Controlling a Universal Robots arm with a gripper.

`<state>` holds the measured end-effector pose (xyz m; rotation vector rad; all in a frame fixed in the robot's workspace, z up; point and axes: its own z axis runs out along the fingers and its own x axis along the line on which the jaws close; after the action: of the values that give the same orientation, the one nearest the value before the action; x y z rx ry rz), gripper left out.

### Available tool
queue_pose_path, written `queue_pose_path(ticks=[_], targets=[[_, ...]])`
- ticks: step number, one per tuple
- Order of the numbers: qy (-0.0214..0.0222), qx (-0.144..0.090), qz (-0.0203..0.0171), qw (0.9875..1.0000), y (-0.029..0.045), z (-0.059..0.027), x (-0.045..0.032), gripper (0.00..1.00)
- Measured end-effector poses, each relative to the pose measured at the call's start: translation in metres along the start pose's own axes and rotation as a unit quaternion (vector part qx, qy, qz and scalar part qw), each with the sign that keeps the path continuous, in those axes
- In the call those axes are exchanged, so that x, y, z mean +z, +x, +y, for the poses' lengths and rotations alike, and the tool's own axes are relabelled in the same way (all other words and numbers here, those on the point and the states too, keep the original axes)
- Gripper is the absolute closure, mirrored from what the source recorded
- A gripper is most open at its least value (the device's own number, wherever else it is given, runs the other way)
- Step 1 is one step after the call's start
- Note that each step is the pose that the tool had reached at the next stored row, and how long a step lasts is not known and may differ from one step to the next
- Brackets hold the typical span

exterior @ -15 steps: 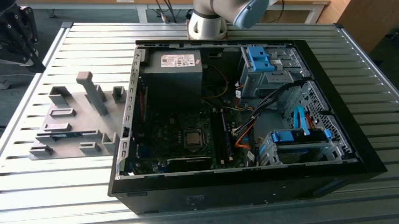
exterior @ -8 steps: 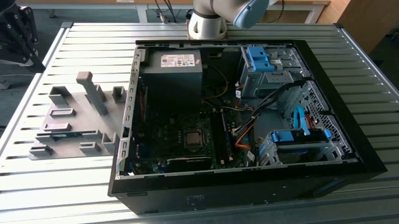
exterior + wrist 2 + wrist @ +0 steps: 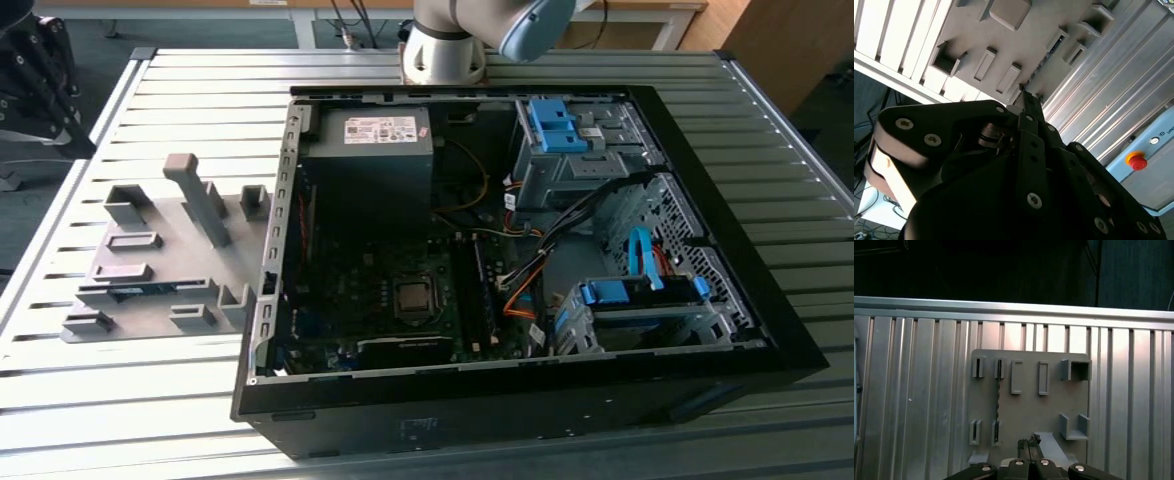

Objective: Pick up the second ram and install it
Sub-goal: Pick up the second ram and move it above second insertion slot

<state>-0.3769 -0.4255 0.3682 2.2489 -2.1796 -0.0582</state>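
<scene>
**Open computer case beside a grey fixture plate on a metal table**

A black desktop computer case (image 3: 534, 395), side panel off, lies on a ribbed silver aluminium table (image 3: 200, 110). Inside are a dark motherboard (image 3: 387, 260), a boxy black power supply (image 3: 367, 160) and blue plastic drive brackets (image 3: 554, 125). Just beside the case, on the exterior view's left, sits a flat grey plastic fixture plate (image 3: 180, 275) with raised slotted blocks.

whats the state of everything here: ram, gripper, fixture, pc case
second ram: standing on edge in the slots of the grey fixture plate, not gripped
gripper: jaws look shut with nothing in them, above the plate
grey fixture plate: flat on the slatted table, beside the case
computer case: lying on its side, panel off, inside exposed
</scene>
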Motion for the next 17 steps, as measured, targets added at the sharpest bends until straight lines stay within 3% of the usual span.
queue_pose_path(ticks=[7, 11, 14, 16, 17], targets=[[0.0000, 0.000, 0.0000, 1.0000, 0.0043, 0.0053, 0.0122, 0.89], [0.0001, 0.002, -0.0001, 1.0000, 0.0049, 0.0070, 0.0195, 0.77], [0.0001, 0.008, -0.0002, 1.0000, 0.0056, 0.0073, 0.0249, 0.59], [0.0001, 0.009, -0.0003, 1.0000, 0.0057, 0.0072, 0.0264, 0.59], [0.0001, 0.009, -0.0002, 1.0000, 0.0057, 0.0072, 0.0264, 0.53]])
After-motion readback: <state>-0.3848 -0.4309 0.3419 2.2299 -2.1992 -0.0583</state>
